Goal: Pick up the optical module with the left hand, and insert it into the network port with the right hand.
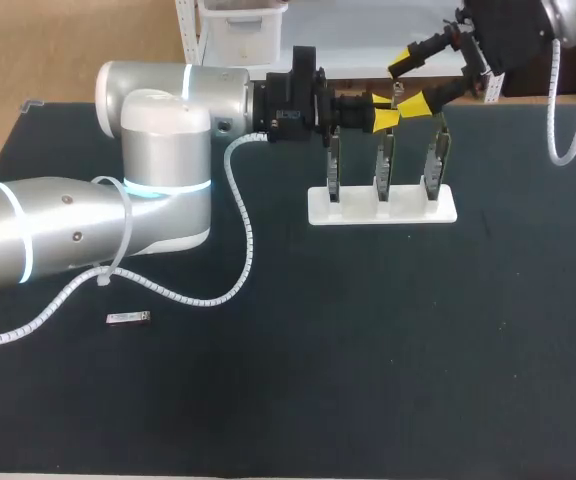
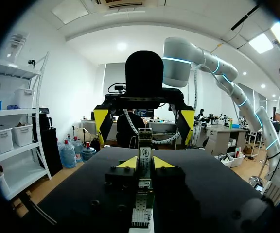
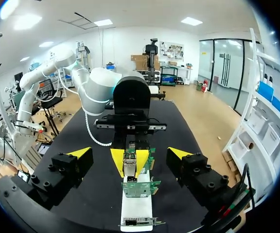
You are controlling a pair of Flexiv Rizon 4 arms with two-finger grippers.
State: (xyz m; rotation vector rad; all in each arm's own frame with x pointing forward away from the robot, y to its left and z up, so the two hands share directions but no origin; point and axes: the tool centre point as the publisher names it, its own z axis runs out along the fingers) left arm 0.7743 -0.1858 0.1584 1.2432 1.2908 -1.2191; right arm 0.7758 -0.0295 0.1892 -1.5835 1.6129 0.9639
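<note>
head view: the left gripper (image 1: 383,110) is seen over a row of three upright circuit boards (image 1: 383,165), which are set in a white base (image 1: 383,207) on the dark table (image 1: 368,350). its yellow tips are closed on the optical module (image 1: 396,97), which is held off the table above the boards. the right gripper (image 1: 409,84) is seen just beside it, entering from the far right corner, with its fingers spread wide and the module's upper end between them. a second module (image 1: 128,318) is seen lying flat on the table, well apart from the boards, near the left arm's elbow.

left wrist view: the optical module (image 2: 145,153) is shown upright between the left gripper's (image 2: 145,163) two tips, pressed from both sides. a board with a metal network port (image 2: 141,213) is seen under the gripper. straight ahead, the right gripper (image 2: 144,120) is faced, its fingers held far apart on either side of the module and not touching it.

right wrist view: the right gripper's (image 3: 130,152) own fingers are seen wide open and empty. ahead and between them, the left gripper (image 3: 129,160) is shown clamped on the optical module (image 3: 129,166). below it the boards (image 3: 137,187) are lined up on the white base (image 3: 136,206), with the nearest network port (image 3: 135,222) facing the camera.
</note>
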